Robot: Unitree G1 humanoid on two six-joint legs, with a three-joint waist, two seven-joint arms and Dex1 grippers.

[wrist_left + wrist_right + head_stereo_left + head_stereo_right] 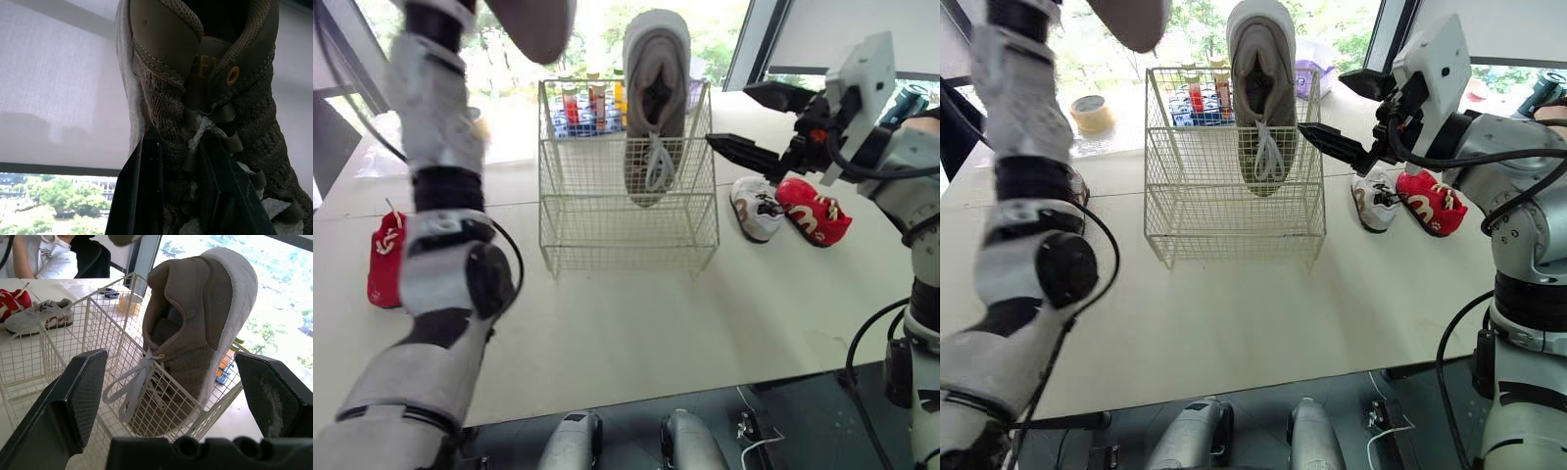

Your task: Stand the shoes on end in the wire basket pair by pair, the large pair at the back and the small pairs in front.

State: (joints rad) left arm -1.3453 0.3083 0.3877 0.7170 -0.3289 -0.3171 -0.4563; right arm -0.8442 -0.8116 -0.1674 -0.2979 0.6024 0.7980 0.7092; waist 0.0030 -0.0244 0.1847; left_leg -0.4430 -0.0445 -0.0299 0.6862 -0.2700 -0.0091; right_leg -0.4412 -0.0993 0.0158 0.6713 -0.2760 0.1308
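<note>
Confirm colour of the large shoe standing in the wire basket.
Large shoe: taupe-brown upper, white sole, white laces; best in right wrist view.

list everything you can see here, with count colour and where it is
wire basket: 1, cream, middle of the table
large shoes: 2, tan, one on end in the basket, one held up high
small red shoes: 2, one left of the basket, one right
small grey shoes: 2, one beside each red shoe
tape roll: 1, yellowish, back left of the table
bottles: several, red and yellow, behind the basket
table: 1, white
person: 1, white top, beyond the table
left gripper: black, shut on one large shoe
right gripper: black, open, by the basket's right side
</note>
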